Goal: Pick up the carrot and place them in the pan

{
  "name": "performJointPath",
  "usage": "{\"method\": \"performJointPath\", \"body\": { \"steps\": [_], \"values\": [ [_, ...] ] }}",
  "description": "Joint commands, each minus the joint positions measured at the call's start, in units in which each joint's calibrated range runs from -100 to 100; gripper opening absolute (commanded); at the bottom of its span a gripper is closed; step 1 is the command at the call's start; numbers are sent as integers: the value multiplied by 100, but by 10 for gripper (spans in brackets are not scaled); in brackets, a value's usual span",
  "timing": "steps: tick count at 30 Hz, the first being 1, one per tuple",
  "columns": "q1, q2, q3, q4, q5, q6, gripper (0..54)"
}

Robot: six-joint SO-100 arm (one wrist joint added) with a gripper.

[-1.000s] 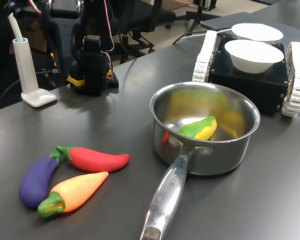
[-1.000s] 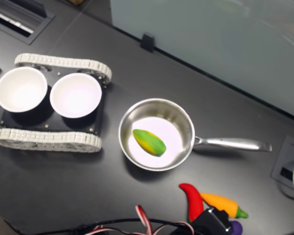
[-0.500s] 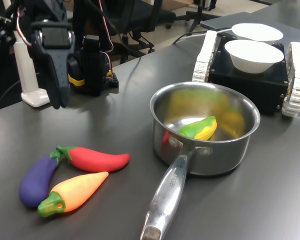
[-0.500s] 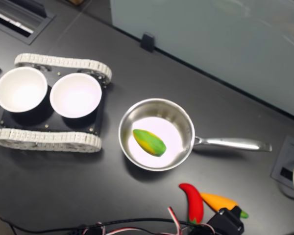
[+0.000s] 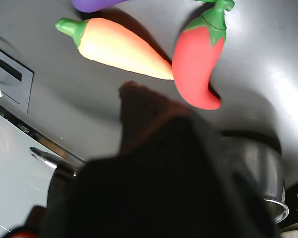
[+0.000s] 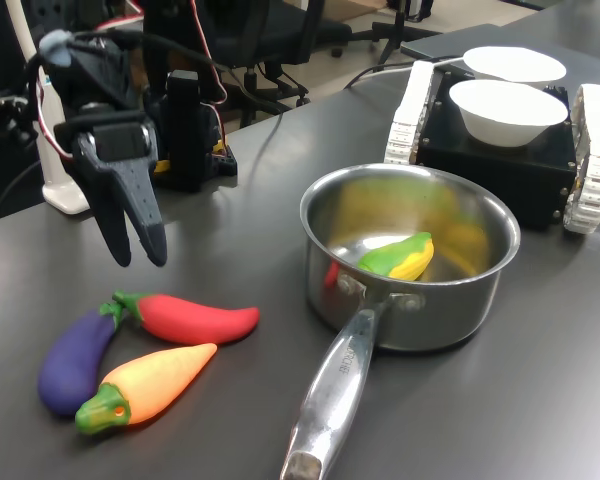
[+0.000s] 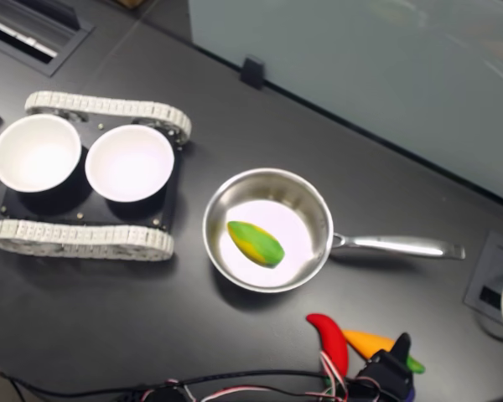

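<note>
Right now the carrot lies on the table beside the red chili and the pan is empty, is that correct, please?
Not quite: the pan is not empty. The first exterior view shows a yellow-and-green toy vegetable inside it. The carrot does lie on the table beside the red chili.

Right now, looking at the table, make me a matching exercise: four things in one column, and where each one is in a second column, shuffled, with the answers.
Things:
1. yellow-and-green toy vegetable
2. orange tapered toy carrot
3. two white bowls
4. dark gripper

Places:
A. on the black tracked base
B. in the air above the table, jaws well apart
C. inside the shiny steel saucepan
D. on the table between the red chili pepper and the purple toy eggplant

Pairs: 1-C, 2-D, 3-A, 4-B
</note>
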Motion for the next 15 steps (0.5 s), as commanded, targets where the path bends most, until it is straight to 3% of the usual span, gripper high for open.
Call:
{"method": "performJointPath", "body": {
  "steps": [1,7,10,15],
  "values": [
    [-141,24,-576,34,78,102,345],
    [-244,353,-585,-60,171,337,345],
    [-462,564,-512,-231,166,749,349],
    [-600,876,-530,-410,132,866,354]
  ]
}}
